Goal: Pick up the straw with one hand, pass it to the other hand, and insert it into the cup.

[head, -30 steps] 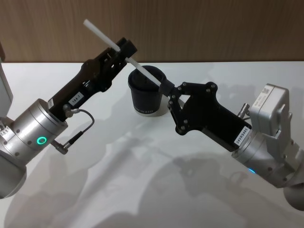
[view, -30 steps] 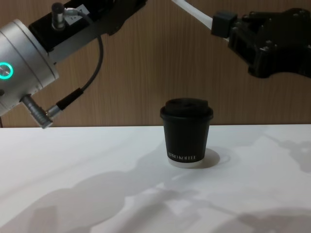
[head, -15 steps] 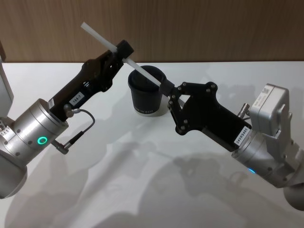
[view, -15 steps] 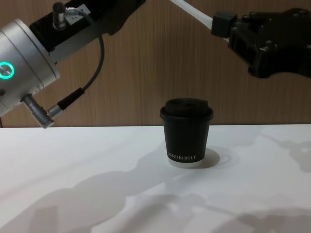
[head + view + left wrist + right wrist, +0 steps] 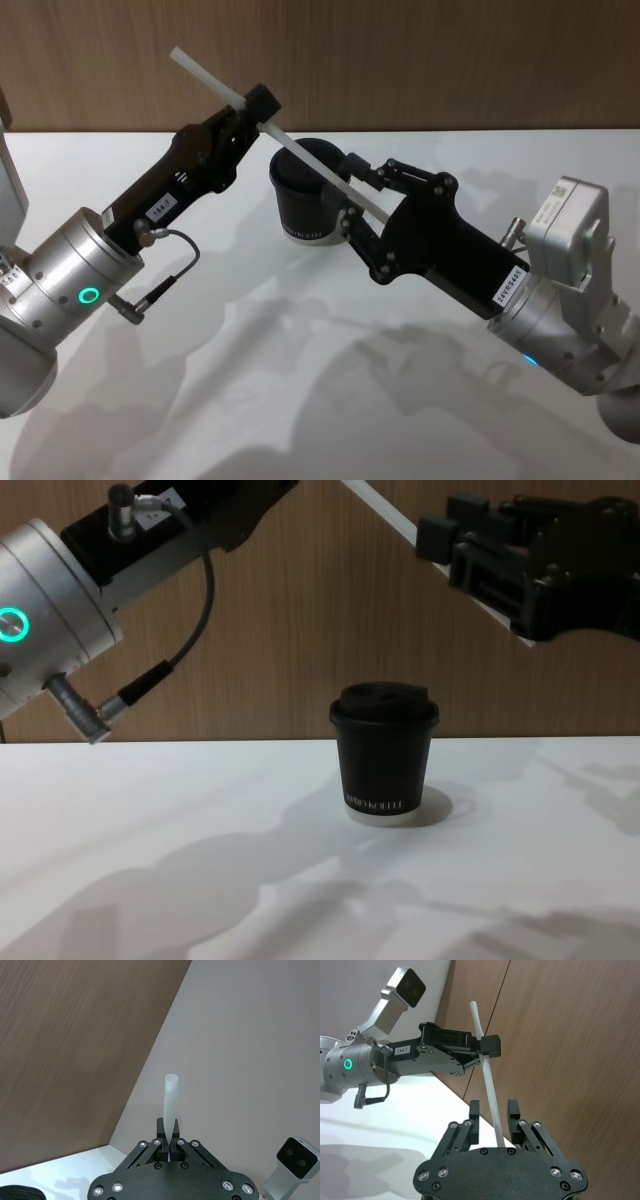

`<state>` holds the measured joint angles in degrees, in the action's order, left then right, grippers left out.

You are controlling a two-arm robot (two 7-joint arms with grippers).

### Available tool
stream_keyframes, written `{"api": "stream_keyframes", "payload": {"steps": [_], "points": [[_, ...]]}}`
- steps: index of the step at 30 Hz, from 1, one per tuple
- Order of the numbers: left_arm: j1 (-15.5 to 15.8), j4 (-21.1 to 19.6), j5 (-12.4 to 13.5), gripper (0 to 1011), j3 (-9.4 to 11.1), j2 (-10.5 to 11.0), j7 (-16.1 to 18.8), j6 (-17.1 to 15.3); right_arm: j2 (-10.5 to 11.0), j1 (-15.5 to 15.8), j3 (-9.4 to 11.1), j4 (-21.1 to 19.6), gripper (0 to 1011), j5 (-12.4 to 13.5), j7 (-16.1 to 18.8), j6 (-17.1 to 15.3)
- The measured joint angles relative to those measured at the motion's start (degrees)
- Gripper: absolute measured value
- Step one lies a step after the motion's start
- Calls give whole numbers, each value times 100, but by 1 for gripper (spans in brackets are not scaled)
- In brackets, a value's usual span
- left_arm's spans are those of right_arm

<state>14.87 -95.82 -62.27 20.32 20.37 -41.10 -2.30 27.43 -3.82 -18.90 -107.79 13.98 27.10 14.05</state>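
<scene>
Straw (image 5: 310, 160) hangs tilted in the air over the cup (image 5: 298, 205), clenched by the left claw (image 5: 262, 104) partway down, with its upper end poking past the fingers toward the wood wall (image 5: 420, 60). Lower on the straw, the right claw (image 5: 350, 193) is released, its fingers spread on either side of the straw with gaps showing, and the straw's lower end reaches to that claw's palm. Cup stands upright with lid on, on the white bench (image 5: 250, 380) below both claws.
</scene>
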Motion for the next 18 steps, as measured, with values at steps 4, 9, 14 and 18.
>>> {"api": "stream_keyframes", "payload": {"steps": [4, 9, 14, 18], "points": [[19, 0, 56, 14, 22, 12, 59, 25, 0, 0, 0, 0, 429, 0, 0, 0], [51, -1, 229, 14, 63, 37, 220, 80, 0, 0, 0, 0, 591, 0, 0, 0], [86, -14, 459, 14, 107, 55, 456, 160, 0, 0, 0, 0, 743, 0, 0, 0], [122, -37, 733, 14, 151, 65, 749, 258, 0, 0, 0, 0, 851, 0, 0, 0]]}}
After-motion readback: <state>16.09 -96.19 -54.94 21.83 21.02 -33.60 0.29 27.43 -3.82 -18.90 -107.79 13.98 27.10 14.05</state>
